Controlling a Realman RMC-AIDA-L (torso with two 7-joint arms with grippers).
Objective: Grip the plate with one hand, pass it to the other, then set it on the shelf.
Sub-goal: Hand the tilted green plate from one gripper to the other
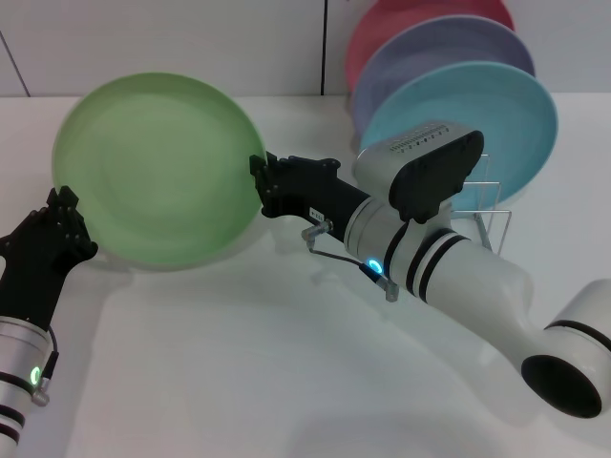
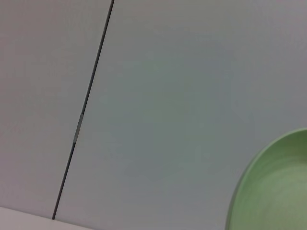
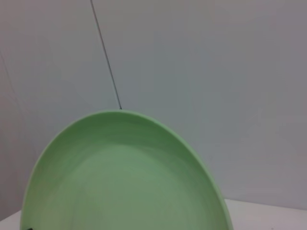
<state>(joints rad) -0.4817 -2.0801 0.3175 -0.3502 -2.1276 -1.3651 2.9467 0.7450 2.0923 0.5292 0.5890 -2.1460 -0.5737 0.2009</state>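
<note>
While the green plate (image 1: 158, 170) hangs tilted above the table (image 1: 239, 363), the right gripper (image 1: 265, 186) pinches one edge and the left gripper (image 1: 63, 212) touches the other; whether it grips, I cannot tell. Both wrist views show plate, wall and a strip of table. It looks hard, smooth and breakable; hold the rim.

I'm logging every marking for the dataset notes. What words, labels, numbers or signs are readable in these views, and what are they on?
No text is readable in any view.
Small white label on the black right claw, beside the round matte light-green plate: too small to read.
Plate, wall and white table: no markings.
</note>
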